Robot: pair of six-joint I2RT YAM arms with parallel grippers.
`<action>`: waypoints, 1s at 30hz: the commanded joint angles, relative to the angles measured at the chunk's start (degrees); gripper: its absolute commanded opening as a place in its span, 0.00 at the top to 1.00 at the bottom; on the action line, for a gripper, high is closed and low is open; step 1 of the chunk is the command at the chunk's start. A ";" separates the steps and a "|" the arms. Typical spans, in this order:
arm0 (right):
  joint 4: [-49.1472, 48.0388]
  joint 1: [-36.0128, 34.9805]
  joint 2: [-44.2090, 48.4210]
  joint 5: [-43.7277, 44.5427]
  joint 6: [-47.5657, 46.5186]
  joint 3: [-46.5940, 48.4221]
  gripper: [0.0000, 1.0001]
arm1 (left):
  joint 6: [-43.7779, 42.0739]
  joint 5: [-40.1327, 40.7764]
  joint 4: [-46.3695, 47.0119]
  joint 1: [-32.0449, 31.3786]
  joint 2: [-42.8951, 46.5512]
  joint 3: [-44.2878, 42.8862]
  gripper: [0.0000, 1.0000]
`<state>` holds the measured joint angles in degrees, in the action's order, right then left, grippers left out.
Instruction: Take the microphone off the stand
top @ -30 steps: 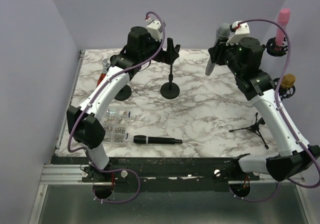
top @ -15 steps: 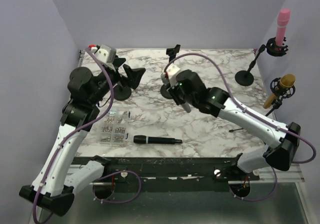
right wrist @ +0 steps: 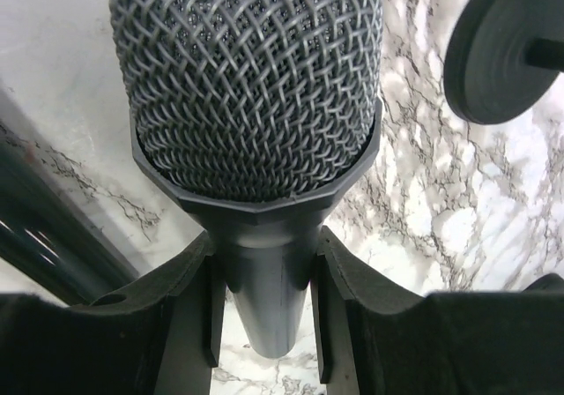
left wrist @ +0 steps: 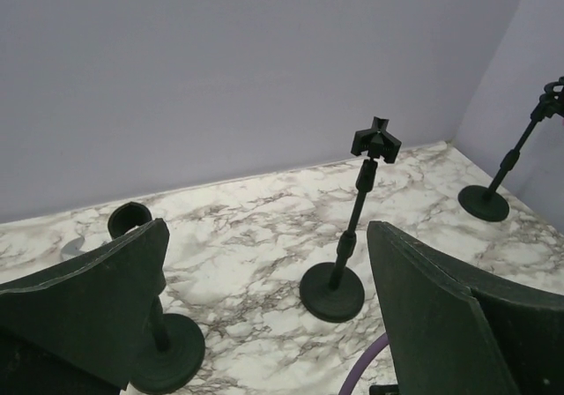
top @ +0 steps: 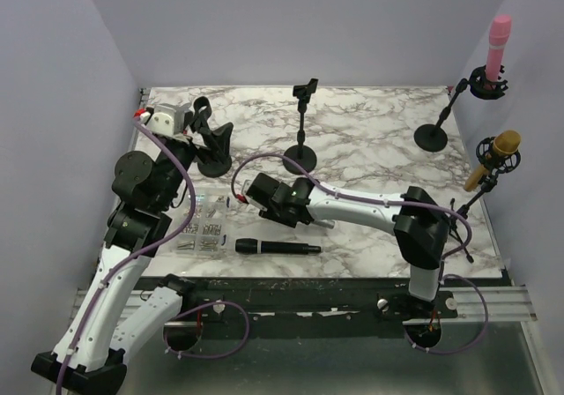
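Observation:
My right gripper (right wrist: pixel 264 272) is shut on a grey microphone (right wrist: pixel 251 104) with a mesh head, gripping it just below the head. In the top view the right gripper (top: pixel 256 194) is low over the marble table, left of centre, and the arm hides the microphone. The centre stand (top: pixel 301 135) has an empty clip; it also shows in the left wrist view (left wrist: pixel 352 227). My left gripper (top: pixel 207 130) is open and empty at the back left, raised beside a short black stand (left wrist: pixel 154 342).
A black microphone (top: pixel 273 248) lies near the front edge. A pink microphone (top: pixel 499 38) and a gold microphone (top: pixel 502 148) sit on stands at the right. There is another stand (top: pixel 436 130) at the back right, a tripod (top: pixel 458 227) and a clear compartment box of small parts (top: pixel 201 223).
My right arm has swung from the back right down to the left-centre of the table, carrying the grey microphone. My left arm has pulled back from the centre stand to the left.

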<state>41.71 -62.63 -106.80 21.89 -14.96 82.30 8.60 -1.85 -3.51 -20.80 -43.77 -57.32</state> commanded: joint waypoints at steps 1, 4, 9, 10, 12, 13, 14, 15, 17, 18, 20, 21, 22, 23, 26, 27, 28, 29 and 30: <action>1.36 -0.92 -3.52 -1.96 -1.98 4.43 0.99 | 0.39 3.38 2.47 0.57 1.90 -0.11 0.02; 2.10 -1.39 -7.59 -1.49 -2.33 7.58 0.99 | 1.80 1.86 3.23 1.32 2.98 0.52 0.02; 2.67 -2.50 -12.23 -1.74 -3.28 12.16 0.98 | 2.94 1.92 3.20 1.46 3.23 1.04 0.02; 2.76 -2.72 -12.61 -2.13 -3.40 12.58 0.97 | 3.07 1.88 3.20 1.46 3.17 1.07 0.01; 2.68 -3.17 -13.07 -2.55 -3.58 12.89 0.96 | 3.09 1.87 3.21 1.46 3.34 0.98 0.01; 2.67 -3.36 -13.11 -2.97 -3.72 12.78 0.94 | 3.09 1.85 3.17 1.46 3.47 0.98 0.02; 2.61 -3.67 -13.08 -3.11 -3.76 12.63 0.93 | 3.09 1.86 3.22 1.46 3.60 1.12 0.01; 2.47 -4.02 -12.99 -3.09 -3.76 12.20 0.93 | 3.17 1.90 4.52 1.46 3.69 1.28 0.01; 1.62 -4.55 -12.64 -3.38 -3.97 10.92 0.93 | 3.56 1.87 4.75 1.46 3.70 1.42 0.02; 1.16 -4.62 -12.56 -3.57 -4.13 10.25 0.94 | 3.78 1.86 4.80 1.50 3.62 1.43 0.02; 0.75 -4.77 -12.85 -3.39 -4.14 9.44 0.94 | 4.14 0.21 4.99 1.63 3.43 1.51 0.01; 0.57 -4.74 -12.99 -3.11 -4.09 9.06 0.94 | 4.15 0.10 5.23 1.64 3.28 1.68 0.01; 0.39 -4.78 -13.06 -3.07 -4.10 8.76 0.94 | 4.14 0.20 5.34 1.64 3.17 1.77 0.02; 0.02 -4.75 -13.02 -3.09 -4.06 8.50 0.94 | 4.19 0.35 5.28 1.64 3.01 1.87 0.02; -0.95 -4.77 -12.61 -3.77 -4.07 7.55 0.93 | 4.15 0.40 5.24 1.68 2.75 1.91 0.02; -1.38 -4.78 -12.38 -3.95 -4.04 7.13 0.93 | 4.27 0.33 5.22 1.71 2.70 1.88 0.02; -1.78 -4.77 -12.27 -4.17 -4.07 6.73 0.91 | 4.32 0.11 5.34 1.71 2.66 1.86 0.01; -1.96 -4.75 -12.33 -4.31 -4.11 6.51 0.90 | 4.32 -0.12 5.33 1.72 2.59 1.86 0.01; -2.14 -4.77 -12.33 -4.49 -4.04 6.35 0.89 | 4.39 -0.17 5.42 1.72 2.58 1.86 0.01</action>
<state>41.63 -67.02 -119.37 19.44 -18.17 89.97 12.16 -0.69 0.21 -19.46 -41.06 -55.94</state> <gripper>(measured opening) 0.429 0.980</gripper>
